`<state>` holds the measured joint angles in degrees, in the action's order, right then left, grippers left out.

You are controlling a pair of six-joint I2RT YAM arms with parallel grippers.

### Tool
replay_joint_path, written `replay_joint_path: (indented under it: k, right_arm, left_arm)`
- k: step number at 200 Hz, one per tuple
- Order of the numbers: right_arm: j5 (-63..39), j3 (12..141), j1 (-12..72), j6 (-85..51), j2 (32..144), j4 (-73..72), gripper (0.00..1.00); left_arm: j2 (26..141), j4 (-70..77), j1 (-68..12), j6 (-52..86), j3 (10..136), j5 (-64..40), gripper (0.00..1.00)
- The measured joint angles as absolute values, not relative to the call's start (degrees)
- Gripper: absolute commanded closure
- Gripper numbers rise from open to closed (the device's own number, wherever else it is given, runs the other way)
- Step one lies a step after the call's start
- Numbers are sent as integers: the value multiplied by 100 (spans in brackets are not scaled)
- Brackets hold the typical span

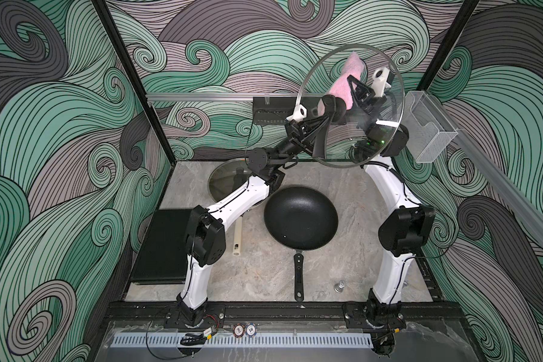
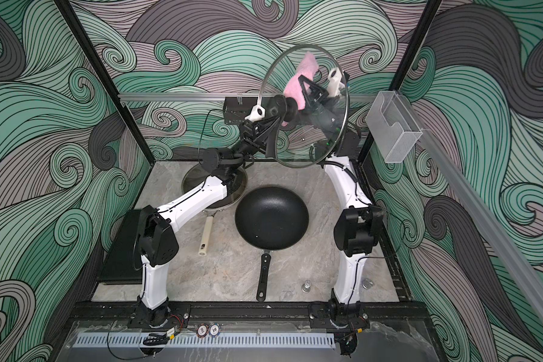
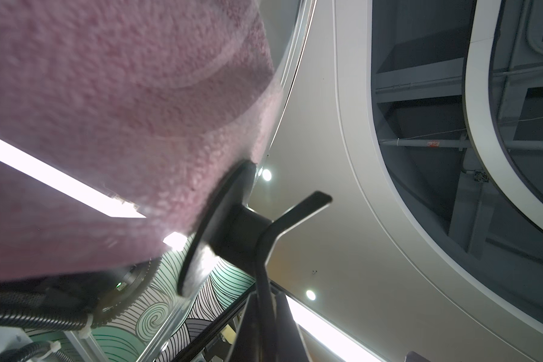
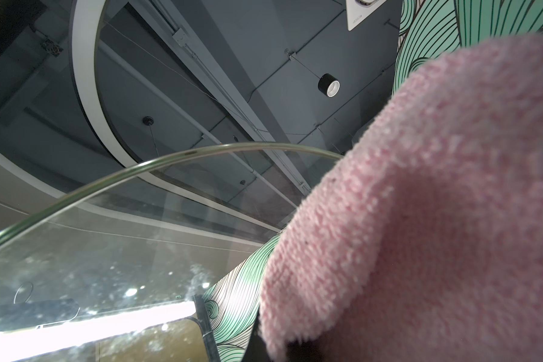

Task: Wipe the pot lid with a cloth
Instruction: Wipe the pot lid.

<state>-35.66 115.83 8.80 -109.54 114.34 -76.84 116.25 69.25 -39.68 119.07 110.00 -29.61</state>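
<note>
Taking the table as a clock with twelve at the back wall, nearest us the black wok [image 1: 301, 217] lies at the centre, roughly beneath the work, so a dropped lid would likely strike it. Higher, toward one o'clock, the left gripper [image 1: 325, 109] is clamped on the knob [image 3: 232, 232] of the pot lid [image 1: 333, 72], which stands on edge in the air. That single pinch is the weak point: a sideways push could swing the glass around the knob or work it loose. Beyond the glass, the right gripper [image 1: 353, 82] is closed on the cloth [image 1: 340, 91], which lies against the lid's far face. Pressing too hard would cause that swing, or drag the towel from the jaws. At two o'clock a clear bin [image 1: 430, 125] looks close to the rim, though we cannot judge depth.
</note>
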Motion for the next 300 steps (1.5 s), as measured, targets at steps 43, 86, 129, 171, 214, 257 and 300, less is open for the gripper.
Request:
replay_joint_path:
  k: [43, 86, 129, 171, 214, 257, 300]
  right_arm:
    - [-3588, 11301, 1181, -10886, 11557, -7448, 100]
    - [-3747, 10438, 1459, -10857, 11548, -7435, 100]
    - [-3754, 9413, 1476, -10853, 11354, -7531, 100]
    - [-3745, 8768, 1326, -10847, 10829, -7583, 100]
    - [-3675, 8606, 1116, -10884, 10165, -7706, 100]
    - [-3481, 7859, 784, -10879, 9835, -7736, 100]
    - [-3529, 6853, 296, -10508, 9389, -6838, 100]
  left_arm:
    - [11966, 6720, -3863, 11902, 11699, -3002, 100]
    - [12453, 6396, -3594, 11900, 12840, -3096, 100]
    - [12560, 6276, -3277, 11889, 13146, -3109, 100]
    - [12580, 6235, -3079, 11889, 13115, -3105, 100]
    - [12580, 6254, -3026, 11889, 12785, -3096, 100]
    - [12556, 6316, -2989, 11828, 12457, -3208, 100]
    - [12055, 5911, -2792, 11437, 11034, -3258, 100]
